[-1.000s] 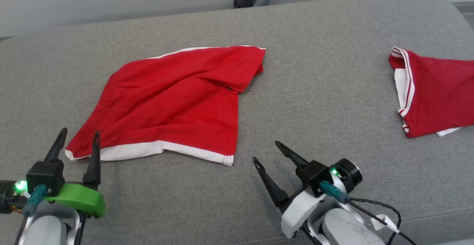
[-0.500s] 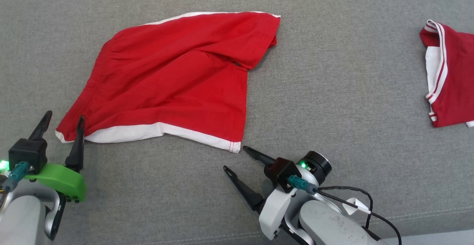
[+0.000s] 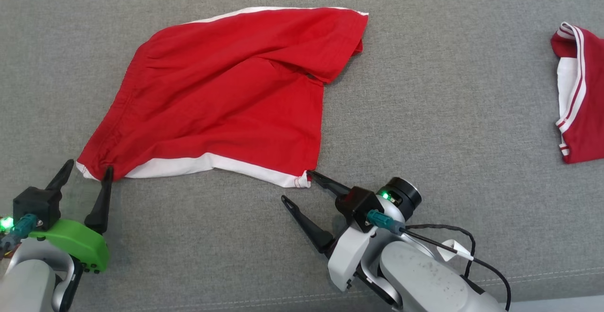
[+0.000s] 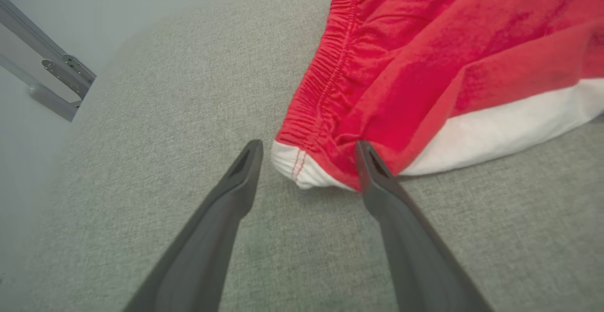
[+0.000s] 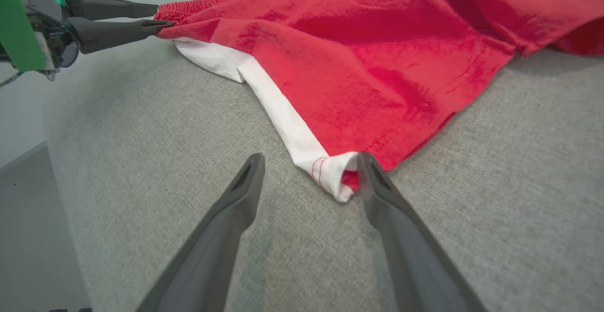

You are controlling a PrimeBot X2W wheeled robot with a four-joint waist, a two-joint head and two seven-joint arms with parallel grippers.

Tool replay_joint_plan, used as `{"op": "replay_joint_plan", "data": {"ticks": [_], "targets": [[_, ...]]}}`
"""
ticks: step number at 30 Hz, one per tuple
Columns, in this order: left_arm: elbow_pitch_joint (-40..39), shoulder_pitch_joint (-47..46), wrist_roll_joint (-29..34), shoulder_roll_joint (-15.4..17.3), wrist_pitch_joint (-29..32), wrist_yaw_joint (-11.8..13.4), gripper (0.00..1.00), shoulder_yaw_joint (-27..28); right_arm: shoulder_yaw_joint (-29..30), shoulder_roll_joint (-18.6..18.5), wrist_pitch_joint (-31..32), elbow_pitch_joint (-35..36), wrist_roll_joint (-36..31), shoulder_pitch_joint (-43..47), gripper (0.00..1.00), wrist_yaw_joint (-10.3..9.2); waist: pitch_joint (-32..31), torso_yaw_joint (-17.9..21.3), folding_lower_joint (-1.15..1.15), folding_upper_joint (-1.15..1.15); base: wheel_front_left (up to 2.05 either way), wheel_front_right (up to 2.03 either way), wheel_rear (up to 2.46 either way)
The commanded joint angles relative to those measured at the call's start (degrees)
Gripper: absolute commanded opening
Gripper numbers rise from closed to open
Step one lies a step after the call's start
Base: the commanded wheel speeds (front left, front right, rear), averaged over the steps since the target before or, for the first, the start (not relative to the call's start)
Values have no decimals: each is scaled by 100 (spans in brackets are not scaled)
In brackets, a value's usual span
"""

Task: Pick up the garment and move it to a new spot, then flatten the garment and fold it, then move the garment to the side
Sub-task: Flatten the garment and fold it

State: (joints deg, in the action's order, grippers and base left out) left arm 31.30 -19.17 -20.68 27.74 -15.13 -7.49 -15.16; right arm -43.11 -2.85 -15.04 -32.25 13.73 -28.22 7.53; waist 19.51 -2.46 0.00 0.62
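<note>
Red garment point(image 3: 226, 95), near corners at left end effector point(image 3: 90, 164), right end effector point(image 3: 297, 186)

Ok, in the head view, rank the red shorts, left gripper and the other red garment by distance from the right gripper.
1. red shorts: hem corner at the right gripper fingertips.
2. left gripper: across at the left.
3. other red garment: far right edge.

Two red garments are lying on one grey cushion point(image 3: 424, 113): near garment point(image 3: 226, 95) at the tips of two grippers, left gripper point(image 3: 89, 164) and right gripper point(image 3: 296, 185); far garment point(image 3: 585, 113) well beyond the right.
</note>
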Motion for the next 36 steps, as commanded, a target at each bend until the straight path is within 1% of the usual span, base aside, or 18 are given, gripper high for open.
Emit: {"op": "replay_joint_plan", "data": {"ticks": [1,5,7,8,9,11,13,17,18,20,21,22,23,24,28,31,34,36], "targets": [[48,-134,-142,127,2,3,100,-168,0,-11,-17,7,-35,-65,100,-9,30,-5,0,-62,0,0,0],[109,-249,-429,343,2,7,100,-493,-24,-11,-17,38,-4,-127,100,-9,62,29,0,-62,0,0,0],[120,-295,-556,432,3,7,100,-624,-34,-11,-17,60,20,-132,97,-9,76,44,0,-62,0,0,0],[129,-321,-597,483,2,7,100,-676,-43,-11,-17,64,30,-134,91,-9,81,50,0,-62,0,0,0],[145,-339,-651,523,2,7,100,-739,-54,-11,-17,66,39,-139,81,-9,85,54,0,-62,0,0,0],[182,-374,-701,574,2,7,100,-848,-89,-10,-17,64,75,-147,51,-9,89,61,0,-62,0,0,0],[219,-405,-801,613,2,7,100,-967,-118,-11,-18,61,94,-161,45,-9,90,63,0,-62,0,0,0],[280,-456,-920,668,3,7,100,-1144,-143,-10,-18,71,149,-175,41,-9,96,55,0,-62,0,0,0],[292,-474,-959,675,3,7,100,-1223,-143,-10,-18,82,171,-175,37,-9,100,48,0,-62,0,0,0],[320,-521,-1045,675,4,7,100,-1434,-110,-11,-18,102,191,-183,21,-9,103,23,0,-62,0,0,0],[333,-558,-1072,667,24,7,71,-1564,-84,-11,-18,105,223,-169,3,-9,100,12,0,-62,0,0,0],[352,-604,-1134,670,34,7,43,-1673,-77,-11,-18,103,220,-164,0,-9,98,4,0,-62,0,0,0],[387,-645,-1219,674,70,7,16,-1780,-72,-10,-18,105,238,-179,0,-9,94,2,0,-62,0,0,0],[414,-679,-1285,691,74,7,0,-1855,-61,-11,-18,106,257,-198,0,-9,90,9,0,-62,0,0,0],[479,-759,-1599,802,56,7,0,-2043,171,-11,-18,234,381,-246,0,-9,61,105,0,-62,0,0,0],[370,-744,-1843,907,37,7,0,-2092,484,-15,-18,374,423,-258,0,-9,39,198,0,-62,0,0,0],[165,-691,-2150,1009,21,7,0,-2011,832,-61,-18,518,431,-181,0,-9,-6,278,0,-62,0,0,0],[-28,-631,-2382,1003,7,7,0,-1872,1023,-129,-17,607,436,-99,0,-9,-49,317,0,-62,0,0,0]]}}
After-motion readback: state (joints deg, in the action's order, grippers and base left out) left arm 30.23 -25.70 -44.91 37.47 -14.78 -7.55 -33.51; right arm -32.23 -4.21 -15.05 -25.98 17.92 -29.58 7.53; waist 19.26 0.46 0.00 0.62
